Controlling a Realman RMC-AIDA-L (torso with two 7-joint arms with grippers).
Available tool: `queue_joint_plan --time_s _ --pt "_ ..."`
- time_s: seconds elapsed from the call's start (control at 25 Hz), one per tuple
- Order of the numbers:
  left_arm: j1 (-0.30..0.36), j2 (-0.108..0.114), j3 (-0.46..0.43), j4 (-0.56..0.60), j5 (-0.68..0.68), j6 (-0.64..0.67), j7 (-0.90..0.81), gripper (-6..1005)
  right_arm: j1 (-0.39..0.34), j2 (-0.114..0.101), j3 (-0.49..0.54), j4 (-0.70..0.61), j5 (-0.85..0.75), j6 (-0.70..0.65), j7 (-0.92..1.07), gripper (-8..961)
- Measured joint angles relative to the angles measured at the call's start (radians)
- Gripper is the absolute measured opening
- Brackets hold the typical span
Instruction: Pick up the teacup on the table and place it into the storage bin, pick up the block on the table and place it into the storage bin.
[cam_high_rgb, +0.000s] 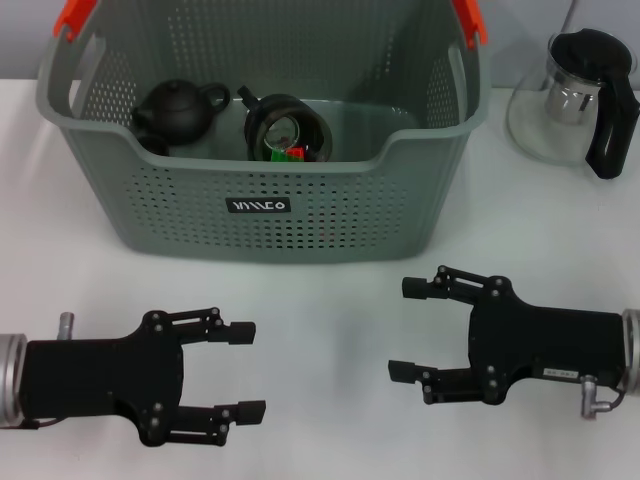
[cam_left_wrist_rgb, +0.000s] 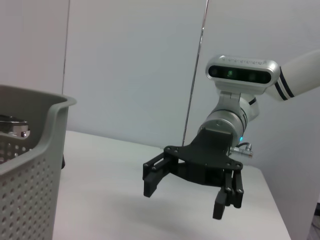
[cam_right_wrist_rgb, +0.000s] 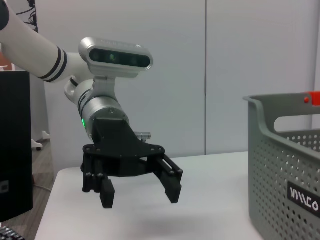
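Storage bin: large grey-green perforated plastic basket (cam_high_rgb: 262, 225) with orange-red handles and a small black label in white lettering, standing at 12 o'clock on the white worktop (cam_high_rgb: 330, 330) in the head view.
Bin contents, dark pot: small black round teapot (cam_high_rgb: 178, 108) lying inside, toward 10 o'clock of the bin floor.
Bin contents, teacup: dark round teacup (cam_high_rgb: 287, 127) beside the teapot, near the bin's middle; its inside shows a pale reflection.
Bin contents, block: small red and green block (cam_high_rgb: 290, 153) touching or just beside the teacup's near rim; which one cannot be told.
Left gripper: black left gripper (cam_high_rgb: 239, 371) at 7 o'clock on the worktop side, well apart from the bin, fingers spread apart with nothing between them; the right wrist view shows it (cam_right_wrist_rgb: 142, 186) clear of the surface.
Right gripper: black right gripper (cam_high_rgb: 407, 330) at 4 o'clock, pointing toward the left gripper, fingers apart and holding nothing; the left wrist view shows it (cam_left_wrist_rgb: 187, 194) above the worktop.
Other item: clear glass jug with black lid and handle (cam_high_rgb: 578, 95) at 2 o'clock, just beside the bin.
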Motion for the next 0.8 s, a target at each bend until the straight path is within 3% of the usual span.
queue_joint_plan --time_s 0.8 --pt "-0.002 -0.002 -0.003 -0.009 -0.005 -0.018 0.0 794 0.002 0.001 -0.006 0.019 -0.003 0.025 -0.001 915"
